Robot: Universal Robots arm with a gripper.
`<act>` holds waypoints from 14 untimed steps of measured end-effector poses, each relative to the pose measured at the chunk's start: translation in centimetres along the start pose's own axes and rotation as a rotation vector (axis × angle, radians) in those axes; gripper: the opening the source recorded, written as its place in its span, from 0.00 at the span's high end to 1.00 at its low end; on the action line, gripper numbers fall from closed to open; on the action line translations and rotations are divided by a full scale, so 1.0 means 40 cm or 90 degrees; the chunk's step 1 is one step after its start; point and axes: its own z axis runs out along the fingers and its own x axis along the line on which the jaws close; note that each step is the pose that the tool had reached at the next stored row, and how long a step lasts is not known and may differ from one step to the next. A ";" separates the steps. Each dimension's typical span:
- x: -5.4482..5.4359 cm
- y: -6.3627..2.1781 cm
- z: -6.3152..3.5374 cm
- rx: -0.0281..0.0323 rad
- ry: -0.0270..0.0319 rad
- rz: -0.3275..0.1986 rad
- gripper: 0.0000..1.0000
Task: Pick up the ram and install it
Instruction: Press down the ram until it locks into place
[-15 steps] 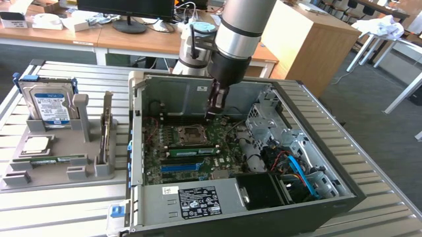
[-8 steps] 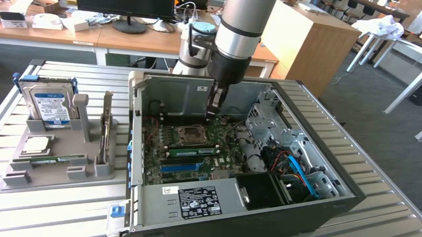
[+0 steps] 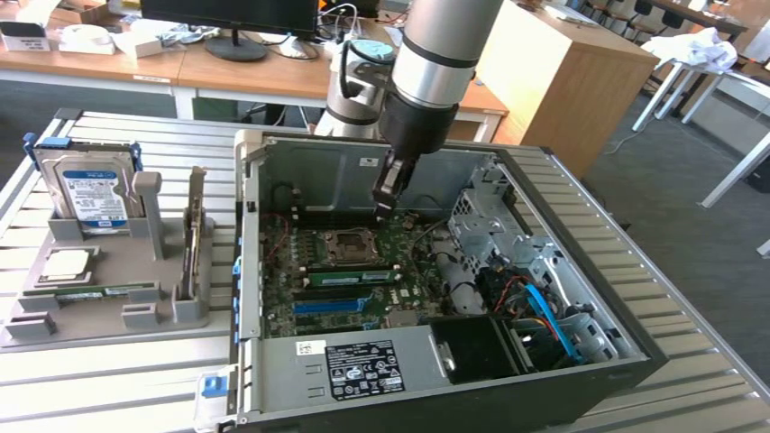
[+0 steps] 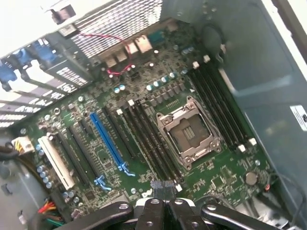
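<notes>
Inside open case (image 3: 578, 271) | claw (image 3: 382, 209) shut, above motherboard (image 3: 349, 271)

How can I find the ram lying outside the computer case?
Left of the computer case in the exterior view sits a grey holder. The ram lies flat on it, beside the silver chip: long, thin and green, where the chip is square.

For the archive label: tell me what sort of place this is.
Probably an office-like robotics lab: an open PC case on a slatted metal table, desks with a monitor behind, and a parts jig beside it.
</notes>
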 end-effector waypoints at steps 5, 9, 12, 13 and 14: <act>0.000 0.000 0.000 0.0028 -0.0022 0.056 0.90; 0.000 0.000 0.000 0.0046 -0.0036 0.092 0.90; 0.000 0.000 0.000 0.0062 -0.0048 0.123 0.90; 0.000 0.000 0.000 0.0067 -0.0052 0.134 0.90; 0.000 0.000 0.000 0.0073 -0.0057 0.144 0.90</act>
